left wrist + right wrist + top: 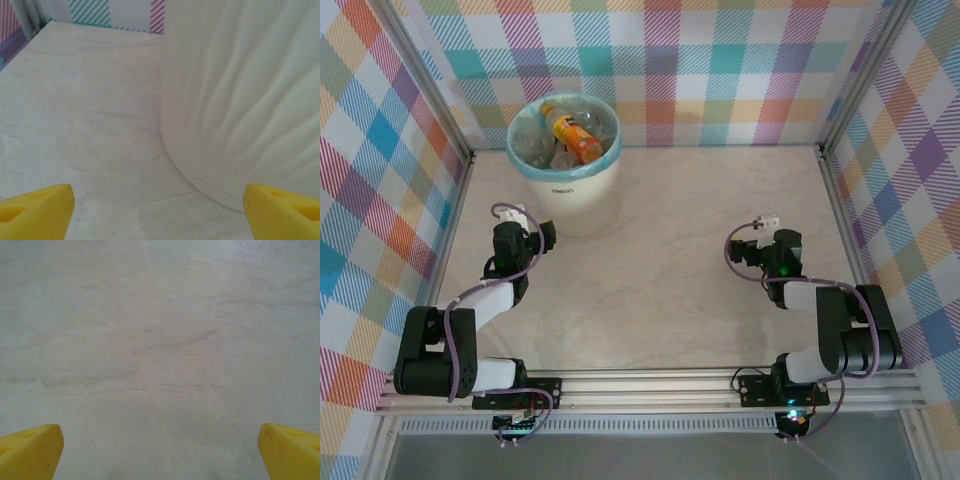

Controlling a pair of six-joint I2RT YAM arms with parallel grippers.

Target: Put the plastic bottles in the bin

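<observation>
Cream-white bin point(565, 195) stands at 11 o'clock on the table point(660, 270), with the plastic bottles point(570, 135) inside it. Left gripper point(160, 215), jaws open and empty, sits just beside the bin wall at its 7 o'clock. Right gripper point(160, 452), at 3 o'clock, is likewise open and empty. Hazard: a left-arm swing could strike the wall and tip the bin.

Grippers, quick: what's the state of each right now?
Left gripper: open, holding nothing, close beside the bin.
Right gripper: open, holding nothing, over the table.
</observation>
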